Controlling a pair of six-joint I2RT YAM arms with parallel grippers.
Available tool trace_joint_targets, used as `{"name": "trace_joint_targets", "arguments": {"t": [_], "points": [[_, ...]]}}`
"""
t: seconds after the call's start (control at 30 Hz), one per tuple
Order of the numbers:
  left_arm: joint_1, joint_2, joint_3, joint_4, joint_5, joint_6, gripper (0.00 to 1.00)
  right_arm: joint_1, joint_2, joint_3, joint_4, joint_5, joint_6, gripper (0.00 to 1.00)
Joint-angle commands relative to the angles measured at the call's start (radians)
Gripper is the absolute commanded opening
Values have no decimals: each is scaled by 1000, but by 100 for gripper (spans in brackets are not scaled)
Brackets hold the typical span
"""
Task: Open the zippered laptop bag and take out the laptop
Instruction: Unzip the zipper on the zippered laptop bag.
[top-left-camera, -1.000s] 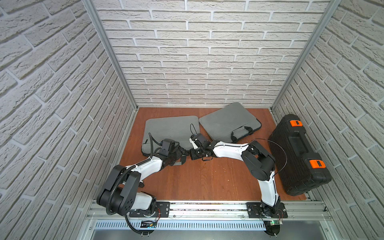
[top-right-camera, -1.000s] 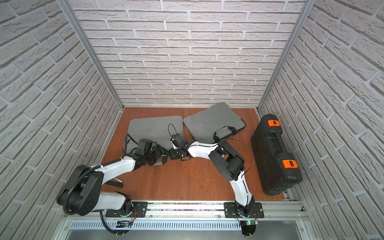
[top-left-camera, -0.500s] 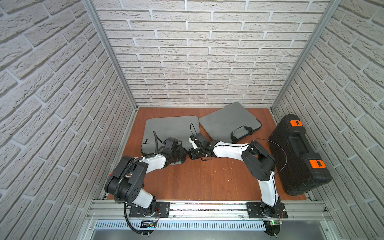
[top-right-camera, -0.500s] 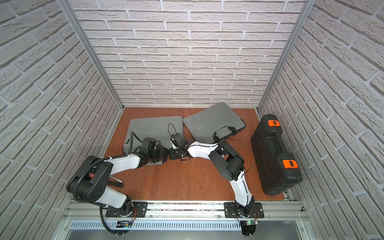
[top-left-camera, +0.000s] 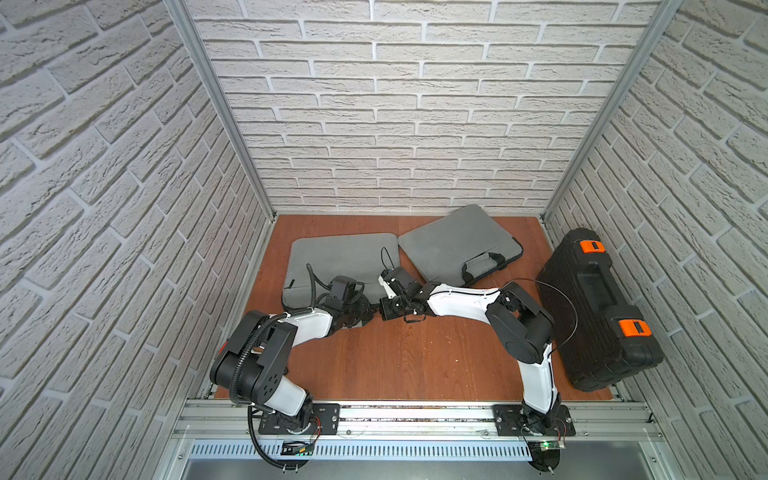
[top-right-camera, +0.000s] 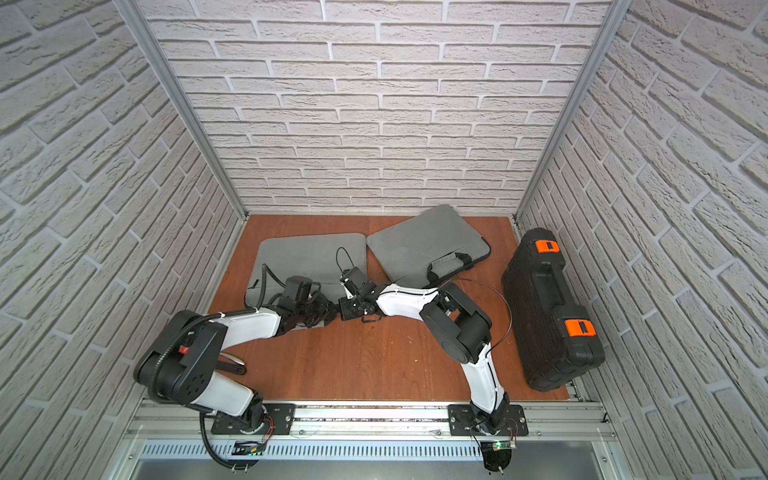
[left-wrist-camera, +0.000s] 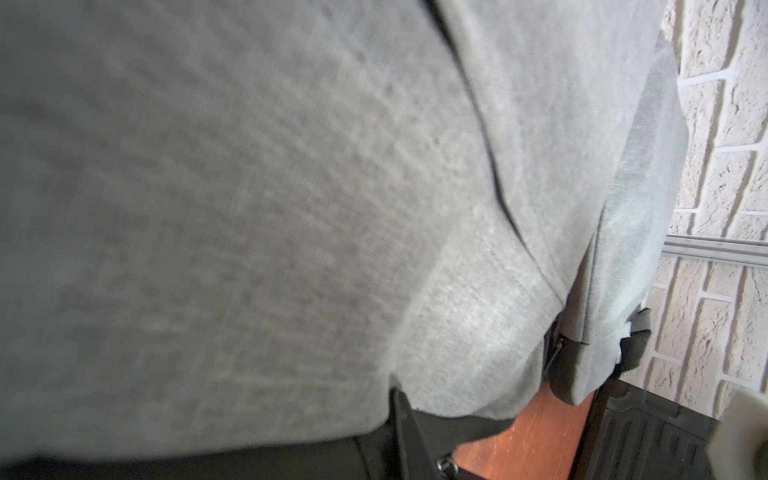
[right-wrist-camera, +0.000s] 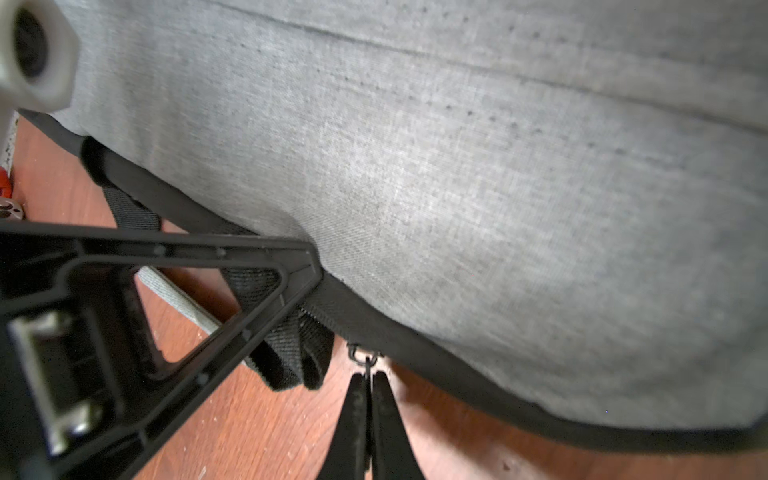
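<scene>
Two grey laptop bags, black zipper pull

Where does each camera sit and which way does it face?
Top views: above the front rail, looking down on the table; left arm and right arm show.
Left wrist: close against a gray laptop bag; one jaw shows.
Right wrist: low at the bag's edge, facing the zipper pull; right gripper shut on it, left gripper alongside.
Shared: all show that bag.
</scene>
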Motion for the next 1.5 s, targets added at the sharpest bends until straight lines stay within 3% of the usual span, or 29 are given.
{"name": "trace_joint_targets", "arguments": {"t": [0.0, 0.27, 1.47], "points": [[23, -9, -29, -57, -34, 24, 7, -15, -87, -22, -33, 36, -17, 6], [40, -24, -42, -58, -41, 27, 0, -35, -118, -62, -56, 61, -33, 6], [113, -71, -68, -113, -38, 75, 0, -177, -126, -126, -103, 118, -129, 6]]}}
